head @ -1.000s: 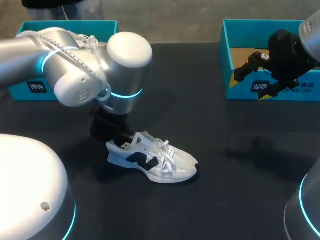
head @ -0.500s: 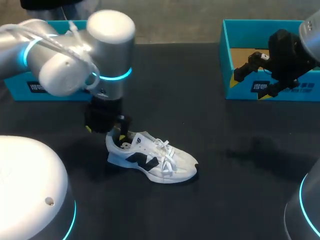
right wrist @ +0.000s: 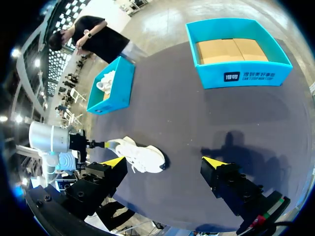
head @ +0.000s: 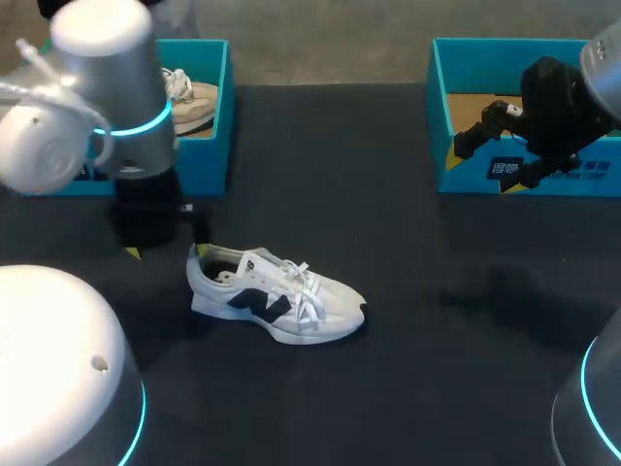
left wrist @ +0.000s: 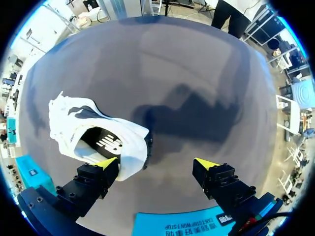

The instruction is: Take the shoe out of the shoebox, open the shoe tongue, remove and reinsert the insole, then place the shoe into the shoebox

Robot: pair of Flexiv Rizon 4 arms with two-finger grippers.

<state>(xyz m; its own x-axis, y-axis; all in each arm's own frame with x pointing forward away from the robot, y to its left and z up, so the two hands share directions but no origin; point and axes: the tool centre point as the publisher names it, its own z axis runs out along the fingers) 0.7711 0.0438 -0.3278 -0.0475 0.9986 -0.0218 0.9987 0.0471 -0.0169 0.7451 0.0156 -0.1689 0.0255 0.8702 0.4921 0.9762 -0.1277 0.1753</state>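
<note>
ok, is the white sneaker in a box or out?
Out. The white sneaker sits upright on the table, apart from the left shoebox and the right shoebox.

Shoe (head: 277, 299) in all 3 views

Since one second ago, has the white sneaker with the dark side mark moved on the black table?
Yes. The white sneaker has slid slightly left, away from the empty teal shoebox on the right, which stayed put.
</note>
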